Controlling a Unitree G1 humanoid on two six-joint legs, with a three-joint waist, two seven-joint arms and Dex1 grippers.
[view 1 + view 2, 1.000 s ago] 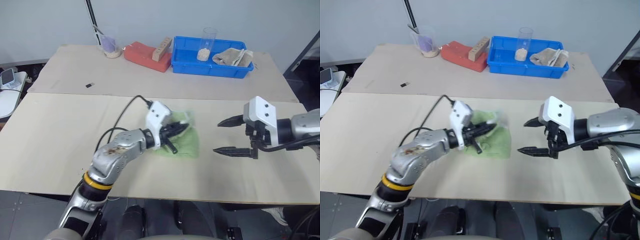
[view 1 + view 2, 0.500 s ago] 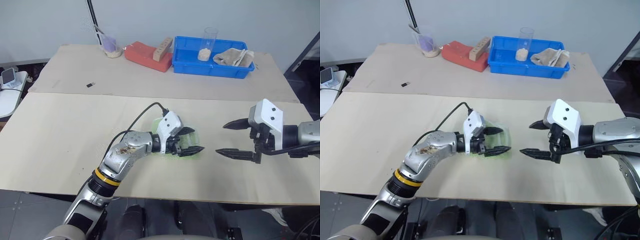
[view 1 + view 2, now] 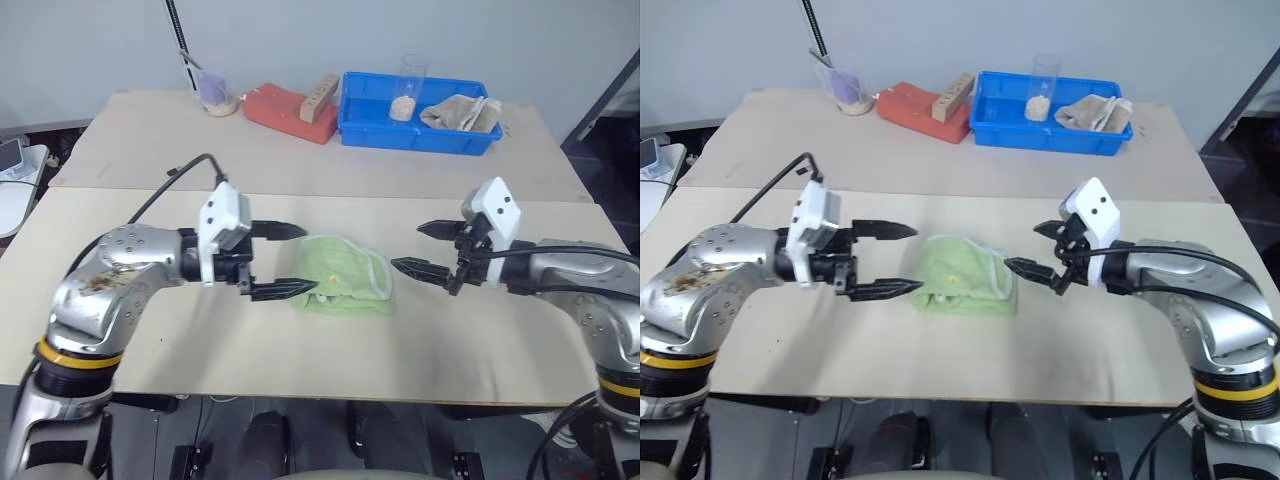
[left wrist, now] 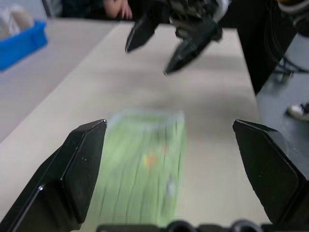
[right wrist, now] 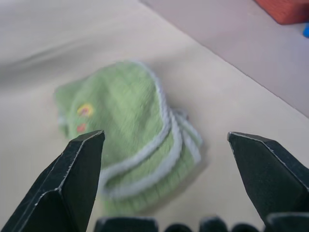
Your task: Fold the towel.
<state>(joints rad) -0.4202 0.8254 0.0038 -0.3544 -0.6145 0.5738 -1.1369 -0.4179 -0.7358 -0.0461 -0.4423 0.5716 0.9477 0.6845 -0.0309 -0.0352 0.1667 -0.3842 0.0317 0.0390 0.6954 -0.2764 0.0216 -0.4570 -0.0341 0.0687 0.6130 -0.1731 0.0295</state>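
Green towel (image 3: 343, 277) lay folded between grippers | left gripper (image 3: 288, 262) nearer, jaws apart | right gripper (image 3: 422, 248) facing, jaws apart, empty

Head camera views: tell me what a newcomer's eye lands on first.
The light green towel lies folded in a small bundle mid-table. The left gripper and right gripper flank it, both open, neither touching it. Behind, a blue bin holds a beige cloth.

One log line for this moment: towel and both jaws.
towel: folded, on table | left gripper: jaws open, beside towel | right gripper: jaws open, beside towel
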